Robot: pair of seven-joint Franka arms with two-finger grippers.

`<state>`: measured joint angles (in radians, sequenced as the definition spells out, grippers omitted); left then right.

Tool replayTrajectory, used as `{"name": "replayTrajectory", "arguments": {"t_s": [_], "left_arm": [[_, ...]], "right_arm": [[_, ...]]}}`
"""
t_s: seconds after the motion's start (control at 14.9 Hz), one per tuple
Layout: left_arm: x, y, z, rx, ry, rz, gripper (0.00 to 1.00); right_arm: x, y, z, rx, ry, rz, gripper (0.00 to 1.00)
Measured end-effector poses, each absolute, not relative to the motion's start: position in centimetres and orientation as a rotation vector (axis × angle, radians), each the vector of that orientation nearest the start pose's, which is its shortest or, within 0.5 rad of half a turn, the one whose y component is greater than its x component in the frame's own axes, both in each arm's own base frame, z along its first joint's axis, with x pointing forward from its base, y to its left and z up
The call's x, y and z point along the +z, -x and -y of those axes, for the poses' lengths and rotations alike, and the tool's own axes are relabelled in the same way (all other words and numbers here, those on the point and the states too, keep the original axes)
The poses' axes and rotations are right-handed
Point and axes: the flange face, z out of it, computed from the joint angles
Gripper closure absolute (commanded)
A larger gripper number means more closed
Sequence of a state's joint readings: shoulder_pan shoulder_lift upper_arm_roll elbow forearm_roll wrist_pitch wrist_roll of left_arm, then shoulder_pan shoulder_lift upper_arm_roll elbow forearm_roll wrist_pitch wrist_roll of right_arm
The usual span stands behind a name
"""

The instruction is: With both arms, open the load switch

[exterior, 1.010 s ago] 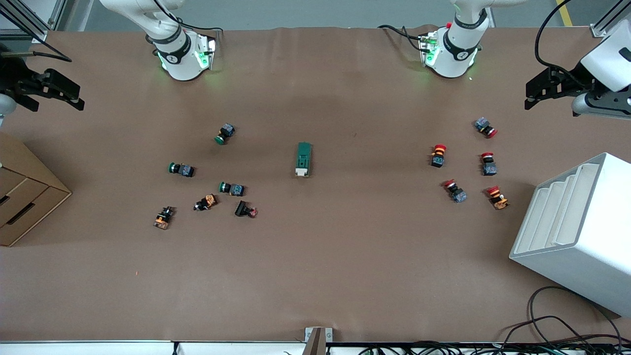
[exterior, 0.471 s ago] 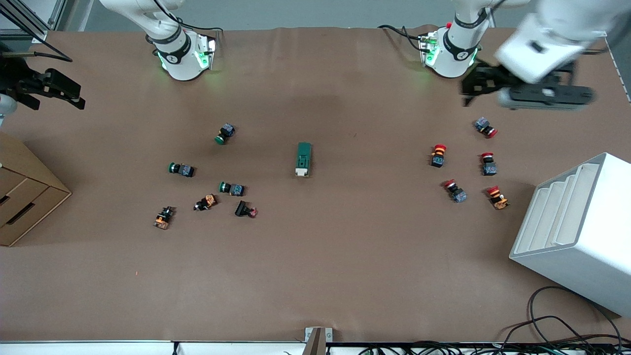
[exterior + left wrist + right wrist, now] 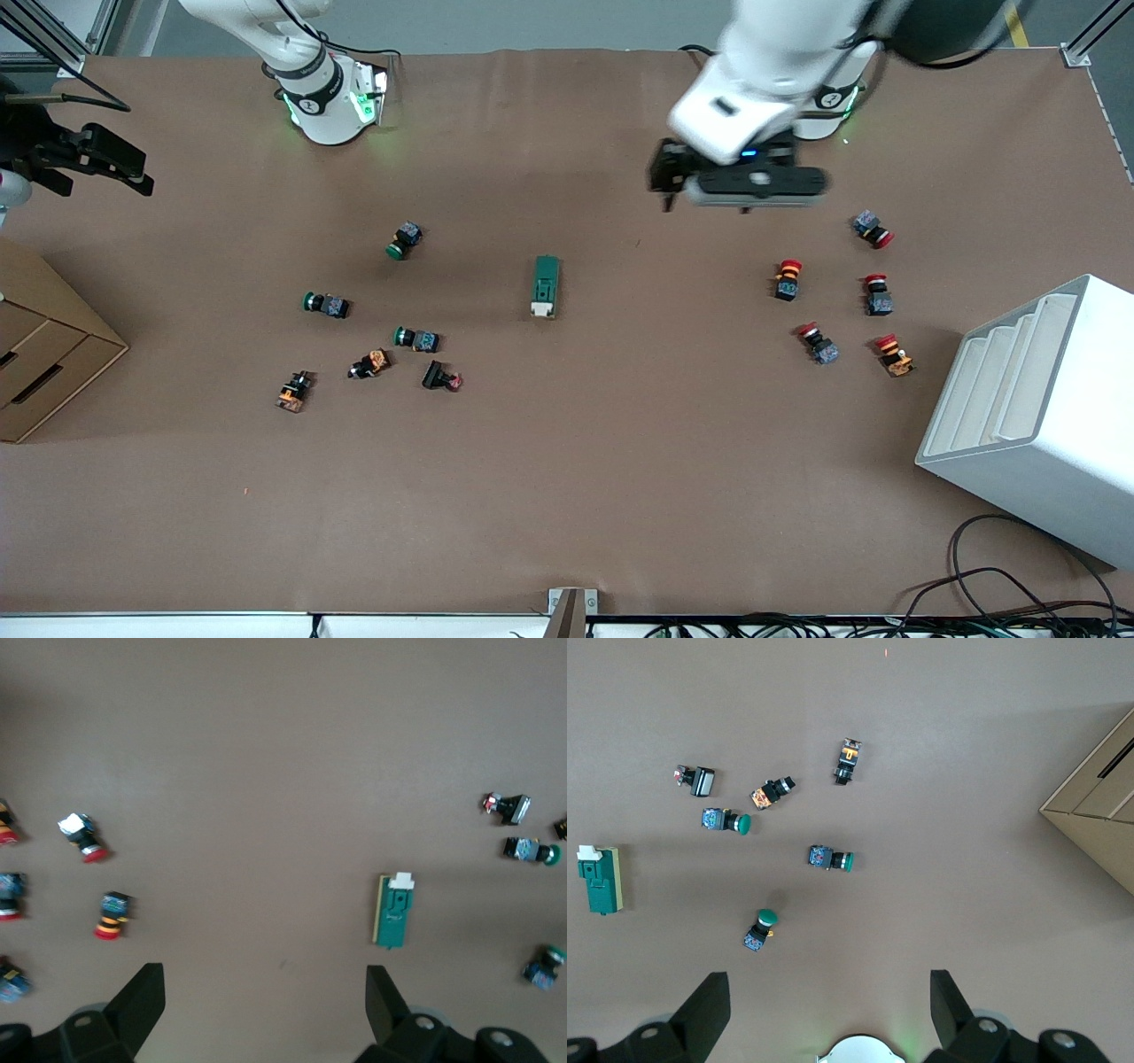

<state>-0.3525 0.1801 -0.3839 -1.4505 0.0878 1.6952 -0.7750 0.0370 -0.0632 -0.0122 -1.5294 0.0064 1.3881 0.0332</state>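
Mid-surface, the load switch [image 3: 546, 286] lies unheld; left pincer [image 3: 666, 182] aloft nearby and waiting right pincer [image 3: 104, 164] both gape, so a one-sided push may skid it.

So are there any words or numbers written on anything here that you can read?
None can be read.
The green switch block shows no clear lettering in any view.
The red buttons and green buttons have little marks too small to read.
The round marks on the arm bases are symbols too small to make out.
The white rack and the cardboard drawers look plain.
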Motion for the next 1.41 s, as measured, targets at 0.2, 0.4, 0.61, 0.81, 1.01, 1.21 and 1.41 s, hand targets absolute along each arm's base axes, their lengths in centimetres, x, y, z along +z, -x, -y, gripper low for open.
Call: {"name": "replayTrajectory", "arguments": {"t_s": [0.2, 0.4, 0.61, 0.81, 1.01, 1.21, 1.41], "left_arm": [[54.9, -43.7, 47.7, -0.238, 3.109, 0.251, 0.0], [48.8, -39.3, 54.6, -0.385, 3.028, 0.411, 0.0], [42.0, -35.5, 59.2, -0.502, 2.945, 0.524, 0.0], [34.2, -31.7, 62.4, -0.744, 2.838, 0.532, 0.0], [27.1, -28.8, 64.2, -0.848, 2.808, 0.472, 0.01], [23.3, -27.0, 64.4, -0.904, 2.807, 0.331, 0.02], [20.4, -25.7, 63.2, -0.978, 2.786, 0.205, 0.02]], "right_arm": [[64.6, -52.5, -1.3, 0.169, 3.133, -0.014, 0.0], [61.6, -54.6, -1.3, 0.226, 3.131, -0.016, 0.0], [59.7, -56.0, -1.3, 0.239, 3.131, -0.016, 0.0], [57.6, -57.0, -0.9, 0.293, 3.128, -0.028, 0.0], [55.9, -58.2, -0.8, 0.297, 3.134, -0.013, 0.0], [54.7, -58.8, -1.0, 0.319, 3.132, 0.002, 0.0], [54.2, -59.0, -2.1, 0.332, 3.133, 0.019, 0.0]]}}
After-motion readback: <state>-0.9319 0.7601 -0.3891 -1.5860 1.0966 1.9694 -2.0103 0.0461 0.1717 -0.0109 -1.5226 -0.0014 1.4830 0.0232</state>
